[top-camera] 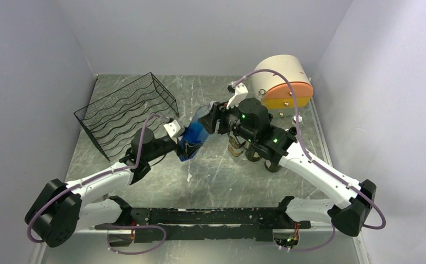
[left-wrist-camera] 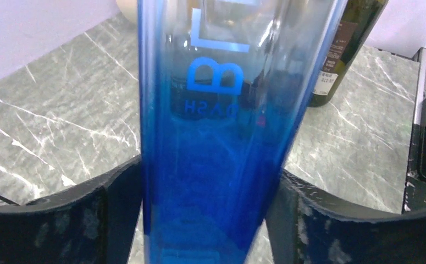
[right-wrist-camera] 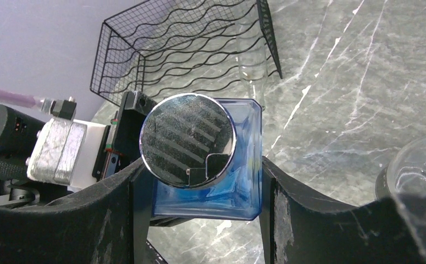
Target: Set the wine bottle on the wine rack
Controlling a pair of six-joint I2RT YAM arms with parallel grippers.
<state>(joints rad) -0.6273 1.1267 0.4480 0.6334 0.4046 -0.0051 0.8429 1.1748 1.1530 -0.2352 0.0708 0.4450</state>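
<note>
Blue wine bottle (left-wrist-camera: 210,165) clamped low down between left jaws; right jaws grip its capped top. Beyond right jaws, apart, wine rack (right-wrist-camera: 188,49).

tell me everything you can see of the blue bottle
The blue bottle is square-sided and looks like translucent glass. It is deep blue low down and clearer toward the shoulder, with light-blue block letters on one face and a round, silvery striped cap. It leans between the two arms, near the wine rack but apart from it. The left gripper clamps its lower body, the right gripper its shoulder. Whether its base touches the table cannot be told.
</note>
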